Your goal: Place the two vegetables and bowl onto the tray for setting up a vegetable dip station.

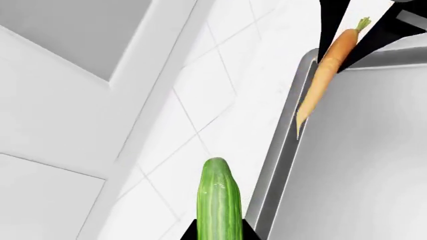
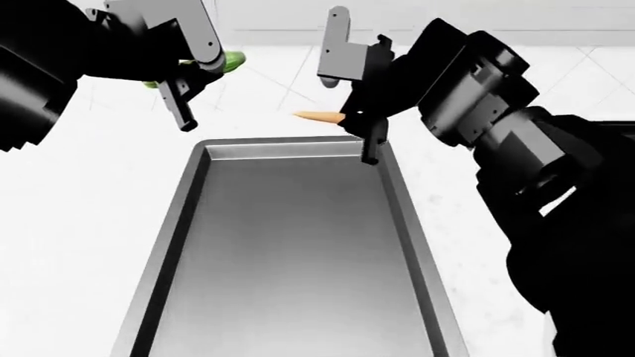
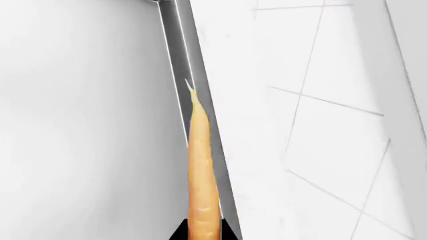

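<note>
My left gripper [image 2: 193, 74] is shut on the bumpy green cucumber [image 2: 230, 61], held in the air beyond the tray's far left corner. In the left wrist view the cucumber [image 1: 219, 200] juts out over the white counter beside the tray rim [image 1: 280, 150]. My right gripper [image 2: 347, 111] is shut on the orange carrot [image 2: 317, 115], whose thin tip points left just past the far rim of the dark grey tray [image 2: 288, 143]. Seen from the right wrist, the carrot [image 3: 200, 175] lies along the tray's rim [image 3: 177, 50]. The bowl is out of view.
A white tiled counter [image 2: 79, 208] surrounds the tray on both sides. A white wall panel [image 1: 60, 100] rises behind the counter. My right arm's bulky black links [image 2: 555, 223] hang over the counter to the right of the tray.
</note>
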You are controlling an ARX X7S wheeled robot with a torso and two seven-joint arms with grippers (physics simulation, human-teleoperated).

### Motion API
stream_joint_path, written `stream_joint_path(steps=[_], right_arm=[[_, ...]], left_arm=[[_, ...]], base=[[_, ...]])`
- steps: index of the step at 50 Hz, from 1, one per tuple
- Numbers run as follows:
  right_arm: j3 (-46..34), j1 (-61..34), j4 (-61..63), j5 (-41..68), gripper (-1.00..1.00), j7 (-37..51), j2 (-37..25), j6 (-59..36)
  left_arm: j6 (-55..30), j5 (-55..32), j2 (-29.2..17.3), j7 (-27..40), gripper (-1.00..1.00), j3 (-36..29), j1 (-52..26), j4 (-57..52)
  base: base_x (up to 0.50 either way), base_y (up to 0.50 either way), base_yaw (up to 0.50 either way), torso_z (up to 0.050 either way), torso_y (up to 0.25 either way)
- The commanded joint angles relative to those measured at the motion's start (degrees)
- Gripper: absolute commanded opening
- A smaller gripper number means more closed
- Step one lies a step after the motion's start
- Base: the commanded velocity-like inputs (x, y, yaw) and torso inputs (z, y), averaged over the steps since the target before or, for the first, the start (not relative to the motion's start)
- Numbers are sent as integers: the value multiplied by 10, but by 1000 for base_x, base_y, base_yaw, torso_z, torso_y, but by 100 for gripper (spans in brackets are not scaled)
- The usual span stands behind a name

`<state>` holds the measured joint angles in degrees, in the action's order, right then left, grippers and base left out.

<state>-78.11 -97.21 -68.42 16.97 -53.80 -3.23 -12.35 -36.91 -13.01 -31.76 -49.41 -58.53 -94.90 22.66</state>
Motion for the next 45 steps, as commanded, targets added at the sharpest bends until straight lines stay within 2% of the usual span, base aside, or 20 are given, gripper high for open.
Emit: stream_joint_path(steps=[1, 34, 35, 45], right_arm=[[-25, 43, -60, 5, -100, 11, 32, 39], [61, 85, -65, -95, -100, 42, 19, 30], [64, 84, -65, -97, 100, 43, 20, 26], [95, 80, -65, -110, 100, 48, 20, 16]], left_arm=[[-2, 6, 2, -3, -100, -2, -17, 13], [-14, 5, -12, 11, -100, -3, 4, -12], [-14, 5, -12, 12, -100, -3, 4, -11], [-6, 7, -6, 13, -100, -3, 1, 0]], base=[[0, 0, 0, 0, 0], [0, 0, 0, 0, 0], [0, 0, 0, 0, 0], [0, 0, 0, 0, 0]])
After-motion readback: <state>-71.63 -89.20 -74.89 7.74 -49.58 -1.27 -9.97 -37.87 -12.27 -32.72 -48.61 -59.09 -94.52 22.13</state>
